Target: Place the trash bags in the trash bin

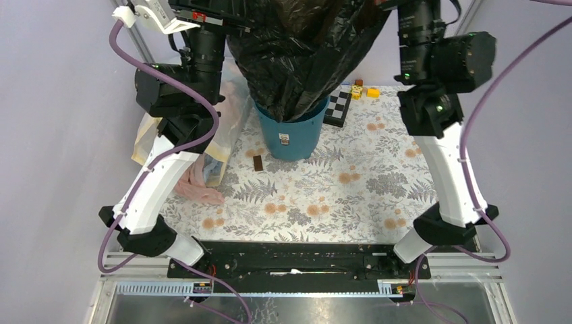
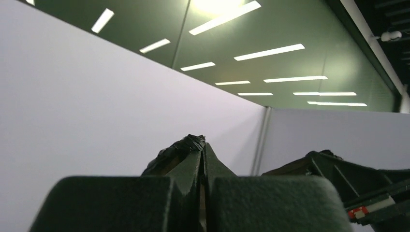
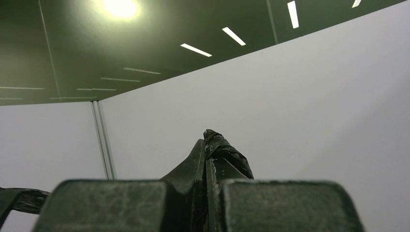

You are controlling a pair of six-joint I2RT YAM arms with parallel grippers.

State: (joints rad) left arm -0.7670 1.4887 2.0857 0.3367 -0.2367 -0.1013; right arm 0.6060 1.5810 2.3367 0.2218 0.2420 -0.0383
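Black trash bag, teal trash bin (white label), fern-and-flower printed tablecloth.

I log the thin glossy black plastic bag hanging over the round teal plastic bucket, its lower end inside. The bucket stands far centre on the floral-print tablecloth. Left of it lies the translucent bag of clothes; just before it, a small brown block; behind-right, a checkered board, with yellow blocks beyond.

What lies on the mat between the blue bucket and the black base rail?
Top view: only a small brown block beside the bucket; otherwise bare mat.
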